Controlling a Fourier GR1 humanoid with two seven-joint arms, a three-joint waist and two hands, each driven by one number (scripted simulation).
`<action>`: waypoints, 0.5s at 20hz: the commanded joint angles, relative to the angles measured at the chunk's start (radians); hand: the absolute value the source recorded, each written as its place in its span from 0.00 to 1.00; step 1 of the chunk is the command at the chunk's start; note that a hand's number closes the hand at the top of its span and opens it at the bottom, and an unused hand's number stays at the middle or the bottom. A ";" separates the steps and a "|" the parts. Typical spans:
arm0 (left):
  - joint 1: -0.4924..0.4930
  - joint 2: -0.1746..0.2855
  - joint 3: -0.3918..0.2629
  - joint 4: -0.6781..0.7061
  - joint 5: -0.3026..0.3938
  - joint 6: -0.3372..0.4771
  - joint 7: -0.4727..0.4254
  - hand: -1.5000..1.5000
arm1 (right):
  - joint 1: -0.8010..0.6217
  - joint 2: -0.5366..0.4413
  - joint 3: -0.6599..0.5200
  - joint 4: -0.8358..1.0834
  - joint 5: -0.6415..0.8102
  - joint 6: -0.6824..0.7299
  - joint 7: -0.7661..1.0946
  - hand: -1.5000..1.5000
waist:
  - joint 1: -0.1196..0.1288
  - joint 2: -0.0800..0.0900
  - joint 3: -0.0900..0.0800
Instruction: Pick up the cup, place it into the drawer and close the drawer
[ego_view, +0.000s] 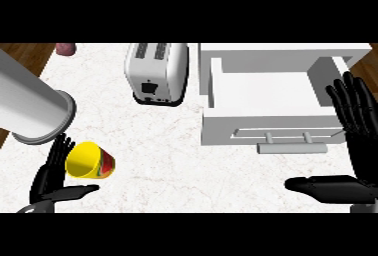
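The left hand (50, 175) shows at the lower left, wide open: fingers straight and pointing away from the robot, thumb stretched out to the side. The cup (90, 161) stands in the crook between those fingers and the thumb, its rim just against the fingers; whether they actually touch cannot be told. No finger curls round it. The cup is yellow with a red and green band on its outside, and it stands upright on the counter (170, 165), its mouth facing up.

Just up and left of the cup stands a large grey cylinder (29, 107), its round end close to the fingertips of the left hand. Farther up from the cup, slightly right, sits a white toaster (156, 72). Well apart to the cup's upper right is the white drawer (221, 125), pulled out, with a bar handle (291, 148) on its front. Far right of the cup, the right hand (362, 155) rests open, fingers straight alongside the drawer's right side, thumb pointing inward.
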 joint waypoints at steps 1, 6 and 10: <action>-0.022 0.011 -0.012 0.027 -0.008 -0.094 -0.095 0.00 | -0.010 0.036 0.054 -0.011 0.054 -0.036 0.028 0.00 | 0.002 0.000 0.000; -0.019 -0.015 -0.006 0.035 0.004 -0.121 -0.138 0.00 | -0.044 0.030 0.031 0.003 0.033 -0.037 0.037 0.00 | 0.002 0.000 -0.001; -0.021 -0.021 -0.007 0.044 0.013 -0.174 -0.135 0.00 | -0.001 0.034 0.042 -0.007 0.050 -0.031 0.011 0.00 | -0.001 0.000 -0.001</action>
